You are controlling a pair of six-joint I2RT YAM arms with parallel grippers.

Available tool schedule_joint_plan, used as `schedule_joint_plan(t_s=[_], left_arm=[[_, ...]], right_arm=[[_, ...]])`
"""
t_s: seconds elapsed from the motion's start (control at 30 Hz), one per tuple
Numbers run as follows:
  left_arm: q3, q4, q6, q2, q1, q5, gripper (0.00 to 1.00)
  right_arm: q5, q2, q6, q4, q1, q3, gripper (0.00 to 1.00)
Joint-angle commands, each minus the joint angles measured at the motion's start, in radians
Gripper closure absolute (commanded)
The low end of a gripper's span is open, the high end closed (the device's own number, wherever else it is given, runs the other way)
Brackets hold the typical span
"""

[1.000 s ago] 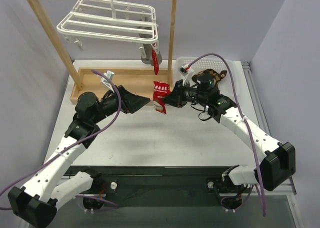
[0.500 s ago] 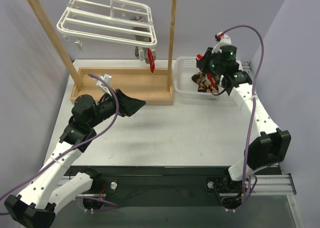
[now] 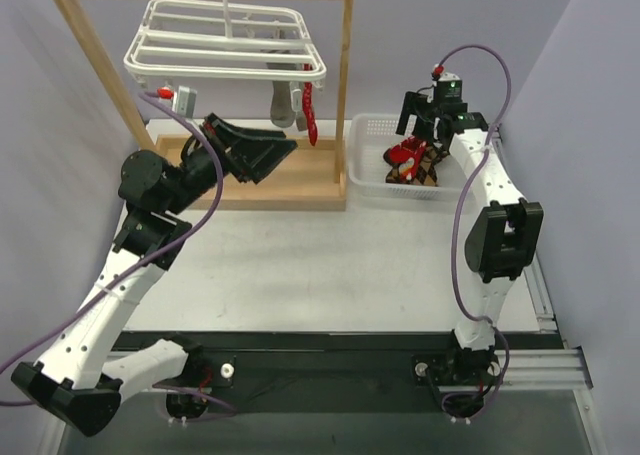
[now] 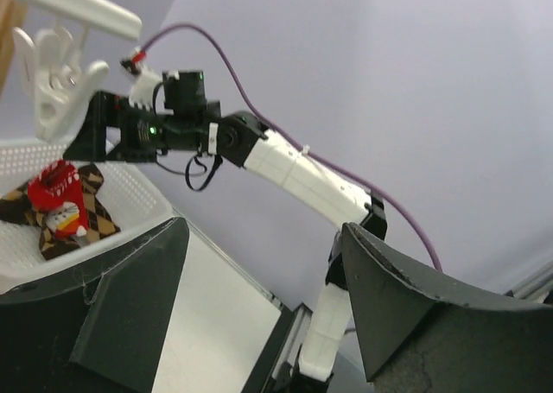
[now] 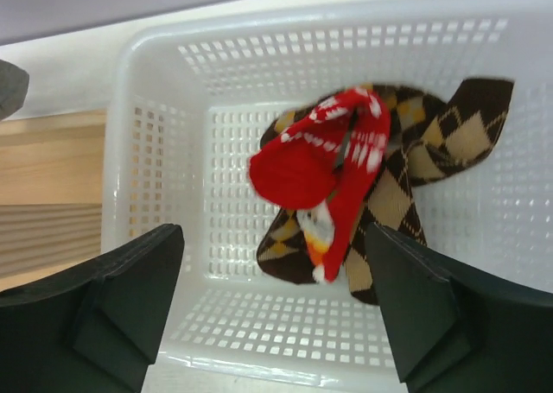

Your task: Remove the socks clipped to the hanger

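**Finding.** The white hanger point(image 3: 200, 47) hangs by its hook from the wooden rack point(image 3: 346, 75). Two socks are clipped at its near right corner: a grey sock point(image 3: 280, 105) and, just beside it, a clipped red sock point(image 3: 309, 115). Another red sock point(image 5: 302, 164) lies in the basket point(image 5: 155, 134) on top of the diamond-patterned socks point(image 5: 406, 164), free of any grip.

**Jaws.** The right jaws stand wide and empty directly over the basket. The left jaws also stand wide and empty, raised just left of the grey sock and below the hanger's rim.

**Risks, as we judge them:**
- The hanger swings freely on its hook. A sideways tug on the grey sock could tilt the frame instead of opening the clip, or lift the hook off the bar.
- The two clipped socks hang close together. A wide closing could catch both, or nip a clip.
- The left wrist view shows only an empty clip point(image 4: 52, 73), not the grey sock, so the approach may be off line.
- The rack's right post stands just beyond the clipped red sock, and an overshoot could strike it.
- The right jaws, if lowered, could snag the pile and drag a sock onto the tabletop point(image 3: 330, 265).
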Motion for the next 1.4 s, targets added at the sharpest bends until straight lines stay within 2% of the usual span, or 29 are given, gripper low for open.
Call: schedule_joint_plan(t_s=[0.0, 0.03, 0.17, 0.3, 0.37, 0.47, 0.53, 0.7, 0.83, 0.93, 1.07, 1.23, 1.37], left_arm=[[0.078, 0.051, -0.005, 0.041, 0.008, -0.150, 0.17], [0.079, 0.056, -0.007, 0.043, 0.011, -0.167, 0.17], [0.075, 0.061, 0.004, 0.041, 0.038, -0.236, 0.17], [0.088, 0.032, 0.021, 0.040, 0.104, -0.252, 0.17], [0.090, 0.031, 0.001, 0.038, 0.165, -0.229, 0.17], [0.090, 0.027, -0.020, 0.032, 0.233, -0.208, 0.17], [0.087, 0.024, -0.027, 0.029, 0.261, -0.198, 0.17], [0.085, 0.013, -0.030, 0.002, 0.299, -0.142, 0.17], [0.075, -0.011, -0.020, -0.031, 0.302, -0.065, 0.17], [0.013, -0.025, -0.043, -0.096, 0.302, -0.033, 0.17], [-0.111, 0.042, -0.137, -0.156, 0.302, 0.041, 0.16], [-0.195, 0.044, -0.128, -0.215, 0.301, 0.128, 0.15], [-0.206, -0.068, -0.042, -0.253, 0.301, 0.147, 0.15]], right_arm=[[0.009, -0.023, 0.003, -0.109, -0.003, 0.047, 0.06], [-0.046, -0.049, 0.009, -0.112, -0.005, 0.038, 0.02], [-0.160, -0.159, 0.020, -0.102, 0.026, -0.040, 0.02], [-0.203, -0.293, -0.042, -0.086, 0.142, -0.071, 0.06], [-0.282, -0.349, -0.038, -0.057, 0.170, -0.062, 0.08], [-0.385, -0.383, 0.039, 0.039, 0.205, -0.056, 0.11], [-0.528, -0.392, 0.063, 0.165, 0.230, -0.065, 0.12], [-0.706, -0.373, 0.062, 0.376, 0.265, -0.079, 0.15], [-0.712, -0.328, 0.017, 0.377, 0.262, -0.022, 0.11], [-0.741, -0.285, -0.023, 0.381, 0.254, 0.037, 0.11], [-0.775, -0.236, -0.030, 0.429, 0.254, 0.084, 0.12], [-0.809, -0.170, 0.003, 0.501, 0.248, 0.133, 0.18], [-0.829, -0.144, 0.032, 0.568, 0.250, 0.148, 0.26]])
